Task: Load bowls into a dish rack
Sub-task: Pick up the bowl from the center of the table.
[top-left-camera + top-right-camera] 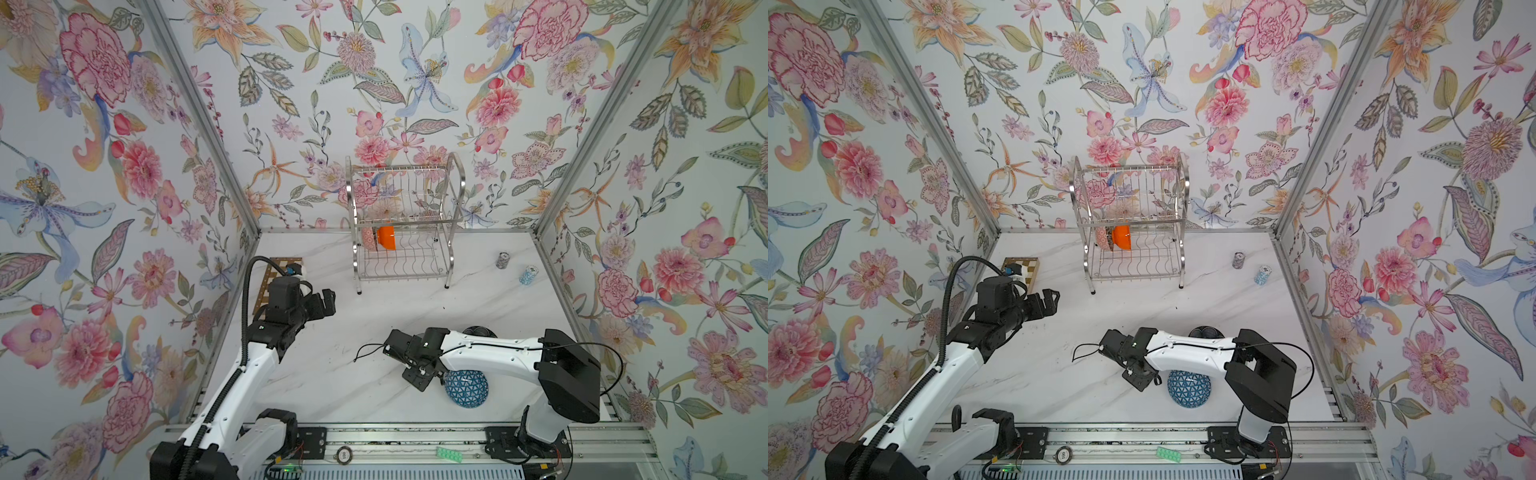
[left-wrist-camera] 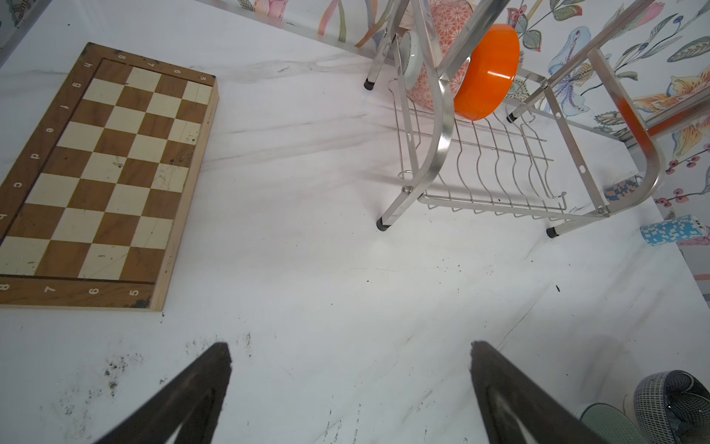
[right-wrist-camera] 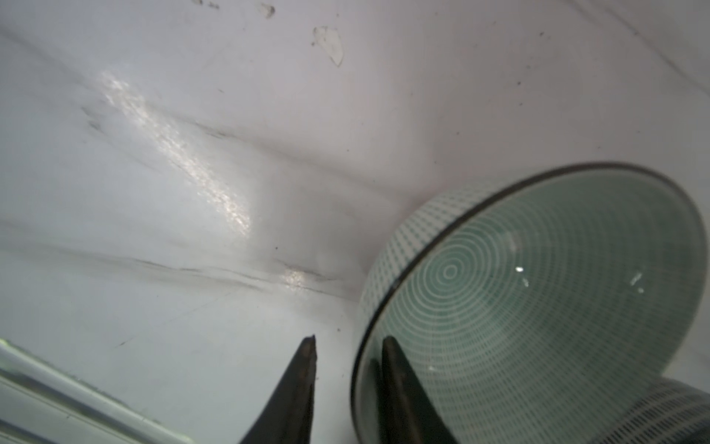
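The chrome dish rack [image 1: 403,266] [image 2: 480,161] stands at the back. Its lower shelf holds a glossy orange bowl [image 1: 387,237] [image 2: 486,73] on edge beside an orange-lattice bowl [image 1: 368,237]. My right gripper [image 3: 349,340] straddles the rim of a tilted pale mint bowl [image 3: 538,288]: one finger inside, one outside with a gap to the rim. The mint bowl leans on a dark navy bowl [image 3: 653,415] [image 1: 480,331]. A blue bowl with white triangles [image 1: 466,388] sits by the right wrist. My left gripper [image 2: 350,346] [image 1: 328,301] hangs open and empty over bare table.
A brown-and-cream chessboard [image 2: 103,173] lies at the table's left edge behind the left arm. Two small patterned cylinders [image 1: 503,260] [image 1: 528,275] sit at the back right. The metal rail [image 1: 415,440] runs along the table's front edge.
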You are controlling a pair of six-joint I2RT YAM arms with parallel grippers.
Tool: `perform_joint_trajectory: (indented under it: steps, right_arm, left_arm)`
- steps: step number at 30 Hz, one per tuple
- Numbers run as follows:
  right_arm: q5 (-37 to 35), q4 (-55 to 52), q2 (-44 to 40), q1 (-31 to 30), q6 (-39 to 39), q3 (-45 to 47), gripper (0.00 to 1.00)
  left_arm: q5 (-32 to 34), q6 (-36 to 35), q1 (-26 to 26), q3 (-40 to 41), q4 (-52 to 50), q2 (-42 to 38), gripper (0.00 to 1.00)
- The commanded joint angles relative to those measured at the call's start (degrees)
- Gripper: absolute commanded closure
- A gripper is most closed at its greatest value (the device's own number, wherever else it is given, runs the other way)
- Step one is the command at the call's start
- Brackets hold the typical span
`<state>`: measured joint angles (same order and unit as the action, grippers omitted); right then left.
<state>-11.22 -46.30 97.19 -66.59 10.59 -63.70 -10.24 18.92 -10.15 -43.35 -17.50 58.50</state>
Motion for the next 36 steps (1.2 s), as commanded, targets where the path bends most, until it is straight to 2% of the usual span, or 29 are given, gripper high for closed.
perform_joint_trajectory:
  steps: [1,6,16,23,29,36]
  right_arm:
    - [-0.8,-2.0,0.7,-0.4,0.8,-1.5,0.76]
    - [-0.7,-1.9,1.0,-0.5,0.9,-1.5,0.88]
    - [-0.2,-0.6,0.3,0.3,0.4,-2.6,0.99]
    - [1.7,3.6,-3.5,2.6,-0.1,-3.6,1.0]
    - [10.6,17.5,-10.8,8.7,1.9,-0.9,1.0]
    - [17.4,46.3,-14.3,13.8,14.6,8.3,1.0]
  left_arm:
    - [0.5,-1.1,-0.4,0.2,-0.7,-0.1,0.01]
    - [0.4,-1.0,-0.4,0.3,-0.7,-0.3,0.01]
    - [0.5,-1.0,-0.4,0.3,-0.8,-0.5,0.01]
    - [0.5,-1.0,-0.4,0.3,-0.8,-0.5,0.01]
    - [0.6,-1.0,-0.3,0.3,-0.7,-0.8,0.01]
    - [0.7,-0.9,-0.3,0.3,-0.7,-1.1,0.01]
